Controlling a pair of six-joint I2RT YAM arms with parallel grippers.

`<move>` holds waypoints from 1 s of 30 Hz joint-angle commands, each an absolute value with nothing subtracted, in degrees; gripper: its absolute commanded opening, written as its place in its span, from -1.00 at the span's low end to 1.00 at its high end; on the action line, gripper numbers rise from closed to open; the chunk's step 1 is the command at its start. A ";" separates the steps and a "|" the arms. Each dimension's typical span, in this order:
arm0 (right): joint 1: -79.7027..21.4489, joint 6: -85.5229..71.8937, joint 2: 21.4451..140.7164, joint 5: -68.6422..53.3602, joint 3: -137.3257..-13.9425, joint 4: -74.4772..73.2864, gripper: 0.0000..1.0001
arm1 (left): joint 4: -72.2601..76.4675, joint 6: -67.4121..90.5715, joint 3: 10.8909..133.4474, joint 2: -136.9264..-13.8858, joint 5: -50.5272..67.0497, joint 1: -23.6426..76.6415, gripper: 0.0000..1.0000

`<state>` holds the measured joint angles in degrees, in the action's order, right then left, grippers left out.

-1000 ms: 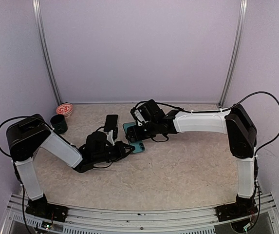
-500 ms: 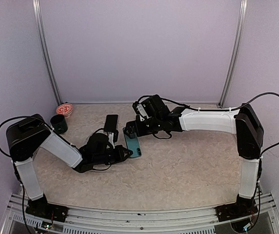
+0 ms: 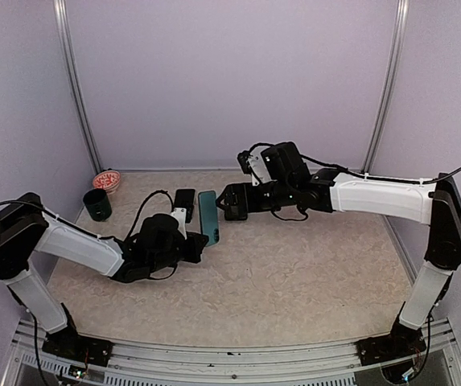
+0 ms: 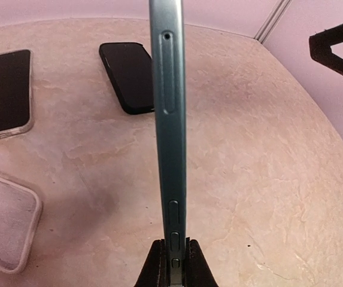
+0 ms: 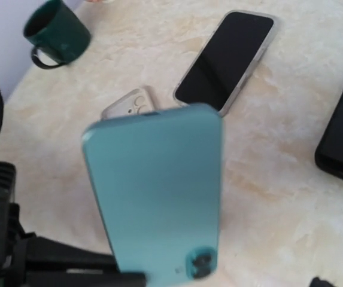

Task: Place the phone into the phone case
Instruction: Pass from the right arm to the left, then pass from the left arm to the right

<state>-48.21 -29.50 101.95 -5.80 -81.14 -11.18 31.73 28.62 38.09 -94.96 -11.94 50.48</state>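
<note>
My left gripper is shut on the lower end of a teal phone and holds it on edge above the table. In the top view the phone stands between my left gripper and my right gripper. The right wrist view shows the phone's teal back, slightly blurred. My right gripper is open and empty, just right of the phone; one finger shows in the left wrist view. A black phone case lies flat on the table to the right of the phone.
A dark phone in a clear case and an empty clear case lie on the table to the left. A green mug and a red bowl stand at the back left.
The teal phone lay flat under both grippers; my left gripper has now lifted it on edge and moved it back. My right gripper has let go and drawn back to the right.
</note>
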 commanded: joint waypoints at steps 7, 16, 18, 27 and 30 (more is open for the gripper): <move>-43.27 -37.20 94.38 -23.25 -72.31 -3.03 0.99 | 30.21 12.61 40.77 -91.94 -32.34 56.85 -1.00; -42.97 -38.24 93.79 -28.51 -70.40 -1.42 0.99 | 32.13 1.88 41.49 -93.62 -45.80 62.70 -1.00; -42.89 -38.91 94.03 -29.86 -70.08 -0.79 0.99 | 33.08 -0.50 41.56 -94.27 -48.79 64.22 -1.00; -42.76 -43.87 94.49 -35.13 -67.96 4.42 0.97 | 38.42 -10.19 41.38 -97.43 -56.36 68.18 -1.00; -42.69 -45.10 94.79 -36.06 -67.78 4.94 0.96 | 40.52 -13.39 41.26 -98.65 -58.30 69.08 -1.00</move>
<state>-42.98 -42.39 95.66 -33.04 -68.55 1.58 33.41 -7.94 39.88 -97.58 -52.69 68.01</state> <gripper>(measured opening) 0.982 0.055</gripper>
